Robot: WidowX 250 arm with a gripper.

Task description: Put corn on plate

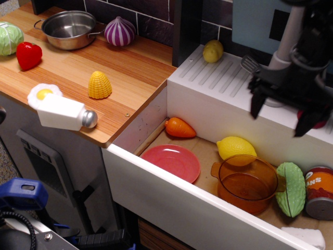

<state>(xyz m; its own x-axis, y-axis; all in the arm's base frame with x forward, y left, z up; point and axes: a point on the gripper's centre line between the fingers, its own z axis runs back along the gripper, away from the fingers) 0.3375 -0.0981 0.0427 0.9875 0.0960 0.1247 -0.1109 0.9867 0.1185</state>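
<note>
The corn (99,85) is a small yellow bumpy cone standing on the wooden counter at the left. The pink-red plate (171,162) lies flat in the sink basin at the lower middle, with nothing on it. My gripper (279,119) hangs at the far right above the white drainboard, well away from both. Its two black fingers point down and stand apart with nothing between them.
In the basin lie an orange carrot (179,128), a lemon (235,148), a transparent orange pot (248,183), a green vegetable (291,188) and a can (319,191). On the counter are a salt shaker (65,114), fried egg (44,93), red pepper (28,55), steel pot (70,29) and onion (119,31).
</note>
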